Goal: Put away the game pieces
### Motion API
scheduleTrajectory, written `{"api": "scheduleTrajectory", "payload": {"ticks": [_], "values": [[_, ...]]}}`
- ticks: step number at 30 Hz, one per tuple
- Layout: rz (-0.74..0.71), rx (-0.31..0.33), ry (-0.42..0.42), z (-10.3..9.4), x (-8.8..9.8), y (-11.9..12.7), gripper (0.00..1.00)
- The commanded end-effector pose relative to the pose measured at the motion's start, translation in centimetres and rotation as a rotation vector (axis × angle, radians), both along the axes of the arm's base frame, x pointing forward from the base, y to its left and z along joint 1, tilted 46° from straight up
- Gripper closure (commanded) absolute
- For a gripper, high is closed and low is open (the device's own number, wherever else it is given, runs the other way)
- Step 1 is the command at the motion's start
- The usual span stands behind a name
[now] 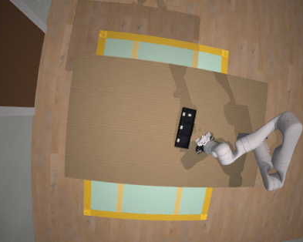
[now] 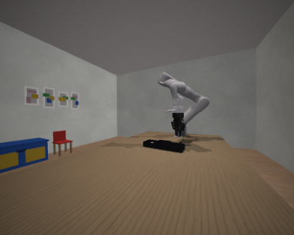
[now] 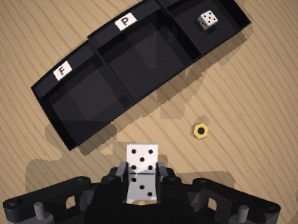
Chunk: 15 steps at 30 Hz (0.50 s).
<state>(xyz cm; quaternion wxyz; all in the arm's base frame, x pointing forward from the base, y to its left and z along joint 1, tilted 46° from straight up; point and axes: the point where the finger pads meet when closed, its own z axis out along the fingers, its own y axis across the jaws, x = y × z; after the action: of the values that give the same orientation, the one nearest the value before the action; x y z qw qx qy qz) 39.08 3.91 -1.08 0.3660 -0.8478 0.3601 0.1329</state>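
Observation:
My gripper [image 3: 142, 172] [image 2: 178, 132] is shut on a white domino [image 3: 142, 159] with black dots, above the table beside the bins. The joined black bins [image 1: 185, 128] [image 2: 164, 145] stand on the table. In the wrist view, one compartment has the label F [image 3: 62, 70] and the middle one the label P [image 3: 125, 21]; both look empty. A white die [image 3: 207, 19] [image 1: 190, 115] lies in the third compartment, whose label is outside the wrist view and too small to read in the top view. A yellow hex nut [image 3: 201, 131] [image 1: 200, 130] lies on the table between the bins and the gripper.
The wooden table [image 1: 117, 115] [image 2: 140, 187] carries the bins and the arm [image 1: 256, 142]. The bins' low walls and dividers stand just ahead of the gripper in the wrist view. The nut is close to the gripper's right in that view.

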Motion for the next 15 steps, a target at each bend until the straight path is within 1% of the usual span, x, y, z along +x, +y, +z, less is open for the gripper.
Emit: {"api": "scheduleTrajectory", "payload": {"ticks": [1,2,15], "values": [[-0.001,-0.001,-0.001,0.0,0.0,-0.1,0.79],[-0.001,-0.001,-0.001,0.0,0.0,-0.1,0.79],[-0.001,-0.001,-0.001,-5.1,2.8,-5.2,0.79]]}}
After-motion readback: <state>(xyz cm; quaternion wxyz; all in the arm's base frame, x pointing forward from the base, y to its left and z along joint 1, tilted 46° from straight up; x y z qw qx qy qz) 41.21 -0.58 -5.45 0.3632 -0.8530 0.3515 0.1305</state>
